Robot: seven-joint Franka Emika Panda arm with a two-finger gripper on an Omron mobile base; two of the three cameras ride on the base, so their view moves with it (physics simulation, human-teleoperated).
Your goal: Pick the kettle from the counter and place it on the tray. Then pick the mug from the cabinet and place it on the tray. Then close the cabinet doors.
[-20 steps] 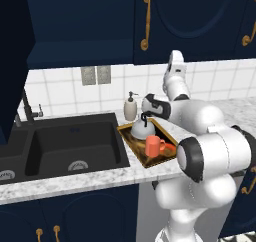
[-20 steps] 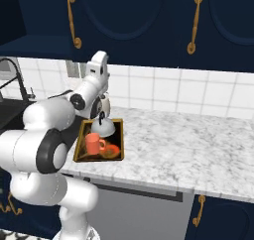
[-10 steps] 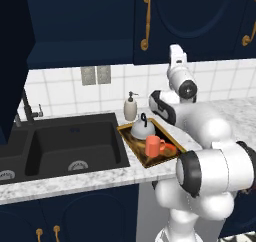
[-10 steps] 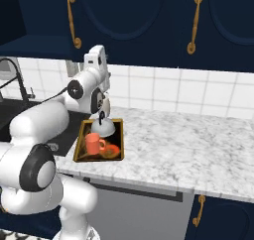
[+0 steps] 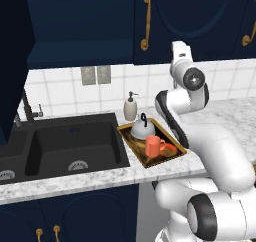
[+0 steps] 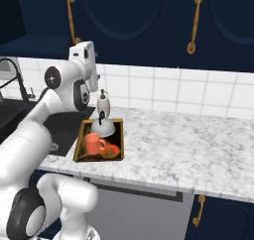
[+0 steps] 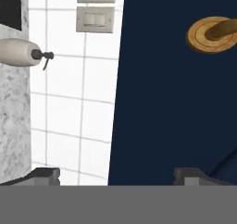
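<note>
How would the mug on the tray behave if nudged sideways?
The mug stands upright on the tray, so it would probably slide, not roll. Its side handle may make it rotate. The kettle stands close behind, so contact looks likely.

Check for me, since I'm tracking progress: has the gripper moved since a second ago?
Yes. It rose from over the tray toward the wall cabinet door; the gripper is open.

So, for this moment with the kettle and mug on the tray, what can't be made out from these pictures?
- The tray's picture: covered by the kettle and mug in both base views.
- Door handle: cut off by the hand view's right edge.
- The open door at the left: cut off by the left base view's edge, the cabinet interior hidden.
- The gripper: just the tips clear the hand view's bottom; jaws stand wide, nothing between.
</note>
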